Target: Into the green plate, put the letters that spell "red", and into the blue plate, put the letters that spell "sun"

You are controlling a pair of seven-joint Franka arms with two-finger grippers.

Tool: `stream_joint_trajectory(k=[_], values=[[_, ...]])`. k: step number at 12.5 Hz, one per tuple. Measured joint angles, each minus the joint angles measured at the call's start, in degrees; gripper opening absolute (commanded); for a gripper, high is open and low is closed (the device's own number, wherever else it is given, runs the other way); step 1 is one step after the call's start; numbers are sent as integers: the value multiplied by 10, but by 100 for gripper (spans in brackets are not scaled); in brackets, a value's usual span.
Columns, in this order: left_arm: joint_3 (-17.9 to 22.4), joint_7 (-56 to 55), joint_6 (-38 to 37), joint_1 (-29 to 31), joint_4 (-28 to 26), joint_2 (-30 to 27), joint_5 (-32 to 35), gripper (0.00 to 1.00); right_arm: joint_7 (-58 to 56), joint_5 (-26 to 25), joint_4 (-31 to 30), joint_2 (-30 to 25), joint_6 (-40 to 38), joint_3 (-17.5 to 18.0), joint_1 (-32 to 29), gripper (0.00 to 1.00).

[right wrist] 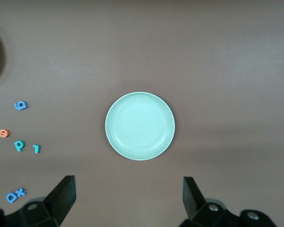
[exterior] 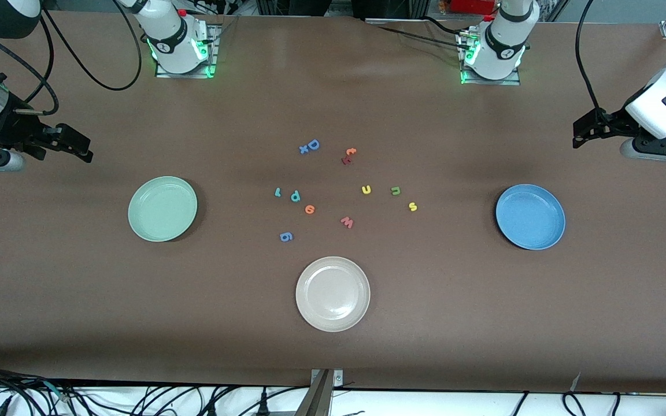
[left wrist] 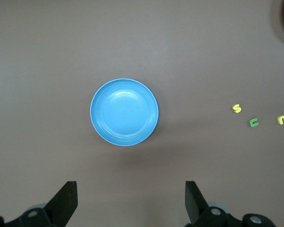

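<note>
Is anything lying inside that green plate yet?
No. The green plate holds nothing; its whole bowl shows bare. The teal "r", "d" and orange "e" lie on the table. Whatever is under the plate is hidden.

The right end effector (right wrist: pixel 125 201) hangs with fingers spread wide over the desk (right wrist: pixel 217 56), the green plate (right wrist: pixel 140 126) empty below it. Off the plate's 9 o'clock lie teal "r" (right wrist: pixel 36 148), teal "d" (right wrist: pixel 19 145) (reading "p") and orange "e" (right wrist: pixel 4 133).

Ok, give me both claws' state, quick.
Left claw: open, holding nothing, over bare table near the blue plate.
Right claw: open, holding nothing.
</note>
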Motion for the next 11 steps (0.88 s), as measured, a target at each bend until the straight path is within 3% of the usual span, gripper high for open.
stream_joint_trajectory(k=[9, 11], values=[[1, 0, 5, -1, 0, 4, 0, 100, 0, 0, 0, 0, 0, 0, 0, 100], [24, 0, 5, -27, 1, 5, 0, 100, 0, 0, 0, 0, 0, 0, 0, 100]])
